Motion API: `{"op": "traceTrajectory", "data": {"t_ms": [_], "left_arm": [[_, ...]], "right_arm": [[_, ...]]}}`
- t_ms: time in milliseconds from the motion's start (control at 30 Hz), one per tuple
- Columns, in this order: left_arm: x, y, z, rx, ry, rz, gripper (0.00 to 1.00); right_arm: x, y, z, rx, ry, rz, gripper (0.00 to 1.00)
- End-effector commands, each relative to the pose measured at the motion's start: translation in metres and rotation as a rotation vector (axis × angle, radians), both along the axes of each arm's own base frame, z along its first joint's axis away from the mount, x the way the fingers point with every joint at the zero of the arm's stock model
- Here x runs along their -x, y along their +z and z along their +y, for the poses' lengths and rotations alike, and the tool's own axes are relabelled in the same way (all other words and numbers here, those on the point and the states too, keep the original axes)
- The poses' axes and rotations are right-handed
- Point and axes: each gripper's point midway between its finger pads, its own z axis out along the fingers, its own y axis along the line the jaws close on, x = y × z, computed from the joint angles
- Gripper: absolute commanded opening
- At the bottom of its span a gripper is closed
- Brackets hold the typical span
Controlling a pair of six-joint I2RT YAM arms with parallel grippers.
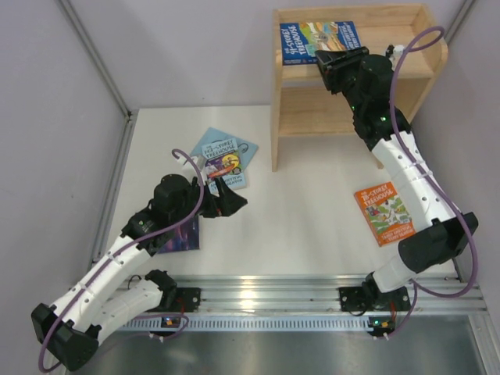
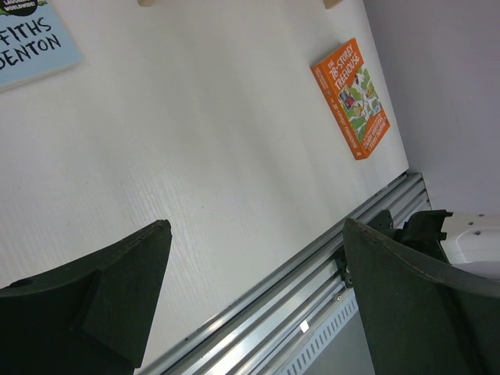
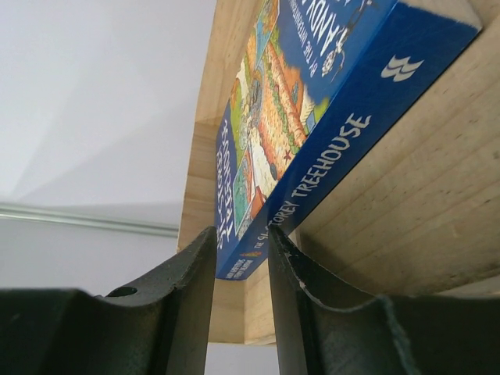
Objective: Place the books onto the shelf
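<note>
Right pincer (image 3: 242,238) is part open beside the front edge of the dark blue paperback book (image 3: 312,117), which is sitting at the left end of the light wooden shelf's (image 3: 437,203) upper level. Risk: it's pivoting or getting dragged out as the fingers retract. Left pincer (image 2: 254,234) is hanging open.

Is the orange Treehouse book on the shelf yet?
No, the orange book lies flat on the table, apart from the shelf.
</note>
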Motion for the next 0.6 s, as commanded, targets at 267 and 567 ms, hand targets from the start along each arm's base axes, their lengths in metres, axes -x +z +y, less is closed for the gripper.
{"op": "traceTrajectory", "data": {"t_ms": [267,567], "left_arm": [[-0.006,0.015,-0.006,0.034,-0.012,-0.06,0.96],[-0.004,0.024,-0.001,0.01,-0.013,-0.084,0.96]], "right_arm": [[-0.004,-0.038,0.014,0.075,0.009,0.1,0.35],[0.045,0.025,-0.006,0.226,0.029,-0.065,0.57]]}}
